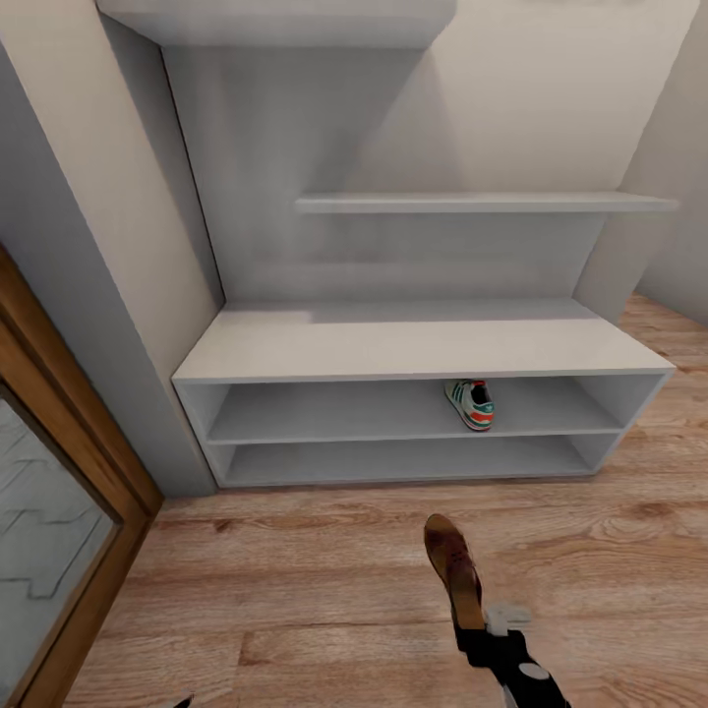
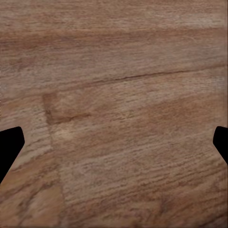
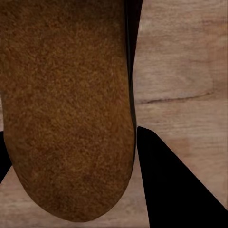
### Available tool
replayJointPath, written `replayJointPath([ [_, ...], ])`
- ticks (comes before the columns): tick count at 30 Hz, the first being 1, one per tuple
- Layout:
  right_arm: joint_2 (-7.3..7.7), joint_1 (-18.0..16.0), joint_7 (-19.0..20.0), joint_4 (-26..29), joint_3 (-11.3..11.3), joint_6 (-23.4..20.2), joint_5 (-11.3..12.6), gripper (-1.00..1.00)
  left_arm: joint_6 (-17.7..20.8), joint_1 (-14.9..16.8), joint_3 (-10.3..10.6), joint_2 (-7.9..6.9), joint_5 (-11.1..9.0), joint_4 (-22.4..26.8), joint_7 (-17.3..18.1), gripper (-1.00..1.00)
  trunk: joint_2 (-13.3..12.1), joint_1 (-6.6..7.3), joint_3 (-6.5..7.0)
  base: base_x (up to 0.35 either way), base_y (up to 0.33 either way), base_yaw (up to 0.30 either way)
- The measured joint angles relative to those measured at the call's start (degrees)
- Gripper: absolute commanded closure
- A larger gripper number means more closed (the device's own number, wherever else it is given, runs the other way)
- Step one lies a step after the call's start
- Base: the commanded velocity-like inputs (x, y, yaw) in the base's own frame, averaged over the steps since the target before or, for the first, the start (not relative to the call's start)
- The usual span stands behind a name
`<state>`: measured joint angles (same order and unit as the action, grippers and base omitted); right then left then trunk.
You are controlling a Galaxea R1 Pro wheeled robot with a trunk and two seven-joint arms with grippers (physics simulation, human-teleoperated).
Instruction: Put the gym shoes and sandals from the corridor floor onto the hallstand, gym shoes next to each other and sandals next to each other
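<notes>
A low, wide white-grey hallstand (image 1: 413, 346) is seen against the far wall, with a flat top and two long open shelf levels below it. One gym shoe (image 1: 470, 404) is found on the upper shelf level, right of the middle, its heel with the red-orange patch turned toward the near side; green side stripes are visible on its white upper. The lower shelf level and the flat top are shown bare. Two thin wall shelves (image 1: 482, 203) are mounted above the hallstand, one higher and to the left, one lower and to the right. A wood-framed door (image 1: 59, 492) with a pale panel is seen at the left edge.

A brown sandal (image 1: 453, 568) is held by the right gripper (image 1: 482, 629) in the near part of the scene, slightly right of centre, with its toe pointed toward the hallstand. It appears to be raised above the corridor floor (image 1: 295, 580), though its height cannot be judged well from the head view. In the right wrist view the sandal (image 3: 66, 109) is seen close up, its grainy brown surface lying against a dark finger (image 3: 171, 185), with light wood planks behind.

In the left wrist view the left gripper (image 2: 114, 147) is shown spread wide, nothing between its dark fingertips (image 2: 9, 147), above wood-grain planks (image 2: 118, 85).
</notes>
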<state>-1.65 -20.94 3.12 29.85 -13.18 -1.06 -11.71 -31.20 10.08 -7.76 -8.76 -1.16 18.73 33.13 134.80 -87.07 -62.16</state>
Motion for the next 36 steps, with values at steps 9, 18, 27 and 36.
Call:
replayJointPath([
  [9, -8.26, -4.3, -11.31, 9.71, 2.59, -15.7, -1.78, 1.0, -0.48, -0.73, -0.2, -2.08, -0.25, -0.12, 3.13, -1.0, 0.0, 0.0, 0.01, 0.0, 0.0, 0.0],
  [18, -8.29, -12.77, -20.93, 10.61, 9.31, -18.76, -1.4, 1.0, -0.26, -0.8, -0.22, -2.14, -0.1, -0.14, 3.61, -1.0, 0.0, 0.0, 0.0, 0.0, 0.0, 0.0],
  [27, -8.29, -13.2, -20.92, 10.47, 9.34, -19.22, -1.25, 1.0, -0.11, -0.8, -0.22, -1.77, -0.04, -0.05, 3.53, -1.0, 0.0, 0.0, 0.0, 0.0, 0.0, 0.0],
  [36, -8.28, -13.21, -20.84, 8.19, 9.32, -19.0, -1.25, 1.0, -0.12, -0.8, -0.22, -1.68, -0.04, -0.04, 3.56, -1.0, 0.0, 0.0, 0.0, 0.0, 0.0, 0.0],
])
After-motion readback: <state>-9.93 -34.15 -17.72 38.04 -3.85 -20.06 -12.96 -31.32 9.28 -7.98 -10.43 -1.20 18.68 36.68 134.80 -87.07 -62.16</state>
